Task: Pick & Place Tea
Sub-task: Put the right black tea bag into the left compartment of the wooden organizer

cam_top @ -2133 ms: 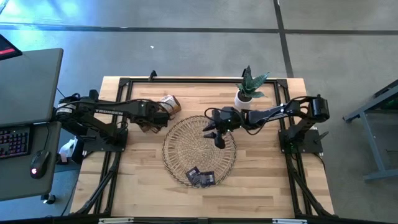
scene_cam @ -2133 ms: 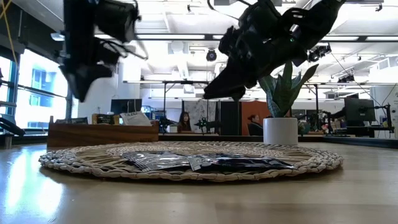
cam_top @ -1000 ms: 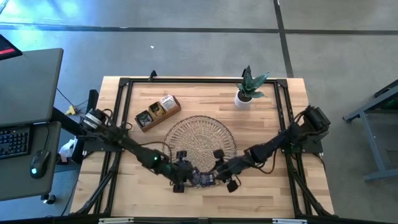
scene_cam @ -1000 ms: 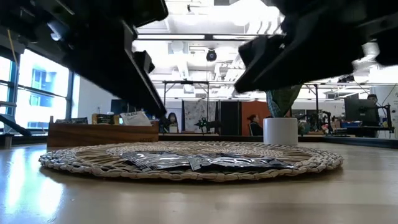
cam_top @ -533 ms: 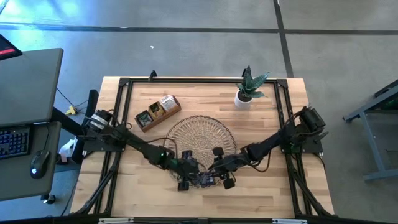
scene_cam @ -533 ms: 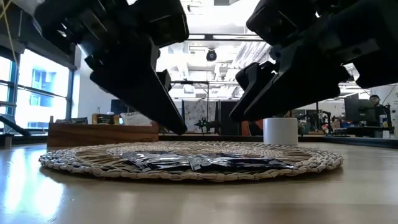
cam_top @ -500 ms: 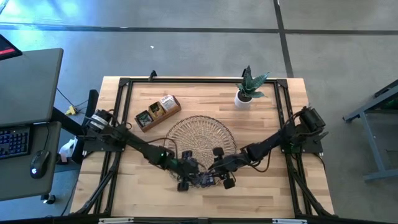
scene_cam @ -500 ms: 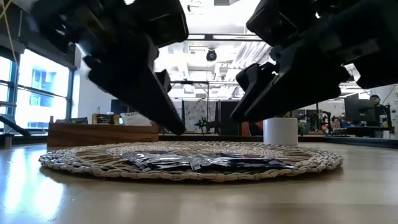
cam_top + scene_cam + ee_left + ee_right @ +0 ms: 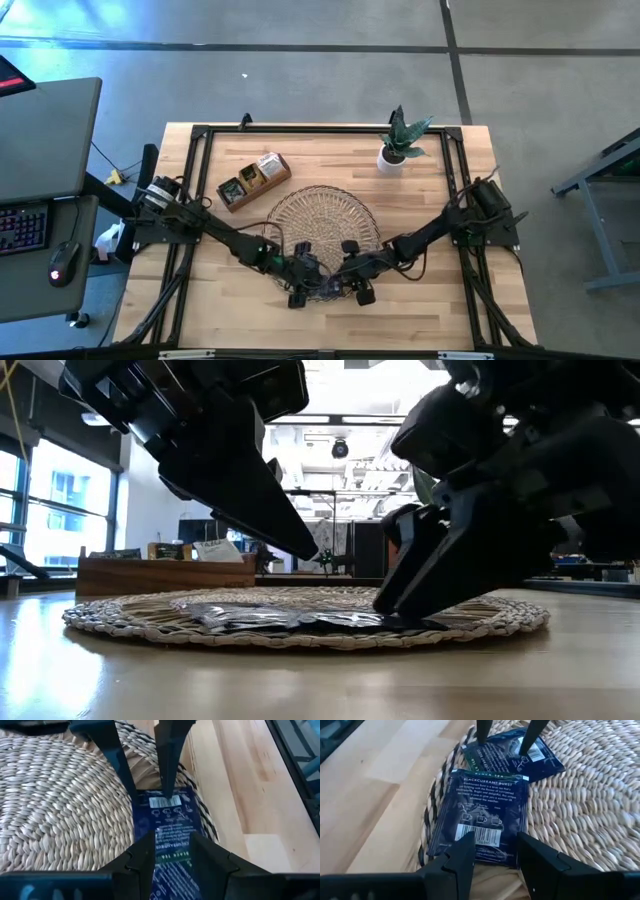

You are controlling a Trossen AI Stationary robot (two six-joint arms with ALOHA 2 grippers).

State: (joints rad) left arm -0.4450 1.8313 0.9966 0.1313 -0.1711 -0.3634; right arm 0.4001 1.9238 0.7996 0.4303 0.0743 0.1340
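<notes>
Two dark blue tea sachets (image 9: 325, 287) lie overlapping on the near rim of the round wicker tray (image 9: 320, 222). The blackcurrant sachet (image 9: 482, 805) lies partly over the second sachet (image 9: 512, 755). My left gripper (image 9: 171, 836) is open and hovers over the second sachet (image 9: 175, 870), above the tray in the low view (image 9: 312, 552). My right gripper (image 9: 494, 837) is open, its fingers standing over the blackcurrant sachet's barcode end. In the low view it (image 9: 388, 605) is down at tray level. The two grippers face each other across the sachets (image 9: 300, 620). My right gripper comes slanting down from the table's right. Its open fingertips (image 9: 165, 790) are at the barcode end (image 9: 482, 834) of the blackcurrant sachet, which lies flat on the tray. I cannot tell whether they touch it.
A brown wooden compartment box (image 9: 250, 178) stands beyond the tray on the left, and a white pot with a plant (image 9: 392, 155) stands at the far right. Bare wood (image 9: 420, 310) lies near the table's front edge. A desk with a keyboard (image 9: 25, 225) is off to the left.
Both grippers have closed in on the sachets from either side and come lower. The right gripper has dropped from well above the tray down to the sachets. The left gripper has sunk a little and still hangs above them. The right-hand sachet has moved a little to the left.
</notes>
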